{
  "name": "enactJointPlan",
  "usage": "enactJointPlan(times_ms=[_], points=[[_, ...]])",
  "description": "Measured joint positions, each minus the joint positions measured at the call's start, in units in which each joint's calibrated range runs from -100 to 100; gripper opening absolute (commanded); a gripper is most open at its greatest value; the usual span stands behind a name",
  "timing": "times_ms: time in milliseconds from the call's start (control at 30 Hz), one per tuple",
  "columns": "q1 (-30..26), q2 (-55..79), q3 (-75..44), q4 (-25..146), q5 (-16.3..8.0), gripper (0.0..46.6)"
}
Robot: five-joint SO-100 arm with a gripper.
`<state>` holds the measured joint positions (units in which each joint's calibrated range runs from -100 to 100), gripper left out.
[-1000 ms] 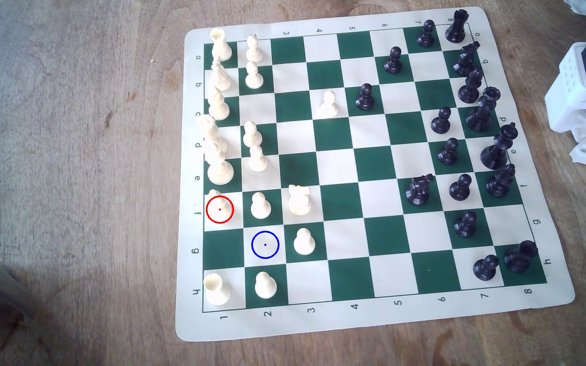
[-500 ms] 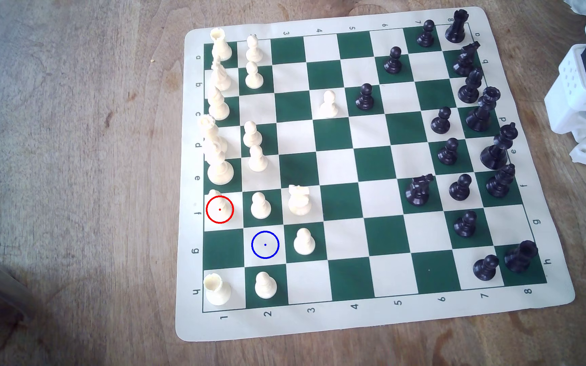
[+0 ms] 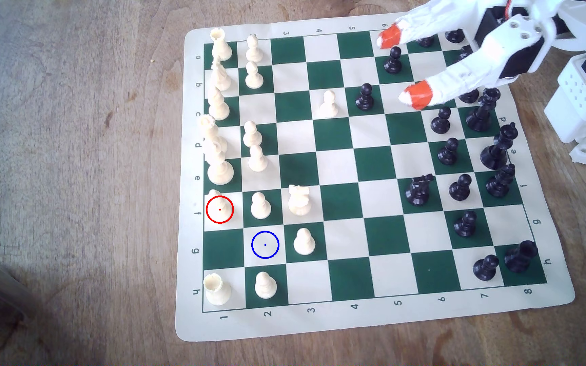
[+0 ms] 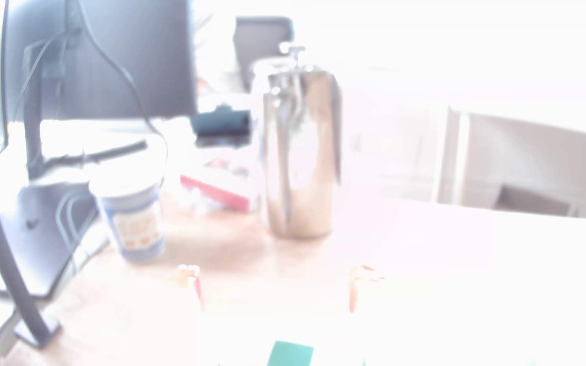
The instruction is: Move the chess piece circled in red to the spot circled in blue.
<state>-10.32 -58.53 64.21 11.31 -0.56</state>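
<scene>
Wide apart and empty stand the jaws of the white, orange-tipped gripper (image 3: 392, 67), which hangs over the far right corner of the green-and-cream chess mat (image 3: 372, 318) in the exterior view, one orange tip above and one below a small black pawn (image 3: 393, 60), touching neither it nor any other piece. The small cream-white plastic bishop (image 3: 218, 206) stands upright inside the thin red ring on a cream square at the exterior view's left edge of the board, well apart from the gripper. The cream square marked with a blue ring and centre dot (image 3: 265, 245) lies one square diagonally from the bishop, nearer the camera and to the exterior view's right; nothing stands on it. A ball-headed cream pawn (image 3: 260, 206) stands on the green square just beside the bishop, and another cream pawn (image 3: 304, 241) stands just beside the blue-ringed square.

The wrist view is badly washed out and blurred. In it the two orange fingertips (image 4: 355, 285) show faintly, spread, with a sliver of green board square (image 4: 290, 353) at the edge. Beyond them, on the brown wooden tabletop (image 4: 235, 246), stand a tall shiny metal jug (image 4: 300, 155) and a blue-and-white paper cup (image 4: 133, 221); what either holds cannot be told. A dark monitor (image 4: 108, 60) stands behind them.
</scene>
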Motion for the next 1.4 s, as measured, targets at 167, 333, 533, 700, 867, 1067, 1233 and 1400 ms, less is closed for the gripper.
enactJointPlan(times_ms=[167, 333, 533, 700, 867, 1067, 1233, 1400], points=[[-2.7, 18.5, -10.4, 2.8, -2.1, 22.0], [-4.6, 27.0, -14.7, 5.7, -2.9, 26.1], [-3.7, 39.7, -23.2, 5.7, -2.9, 25.9], [-2.7, 53.2, -33.8, 5.0, -2.9, 23.3], [-2.2, 61.6, -39.0, 1.9, -3.1, 20.3], [1.0, 68.5, -42.7, -1.8, -3.6, 19.7], [2.4, 71.9, -44.6, -3.8, -3.9, 19.6], [3.3, 74.4, -46.0, -5.4, -4.2, 16.3]])
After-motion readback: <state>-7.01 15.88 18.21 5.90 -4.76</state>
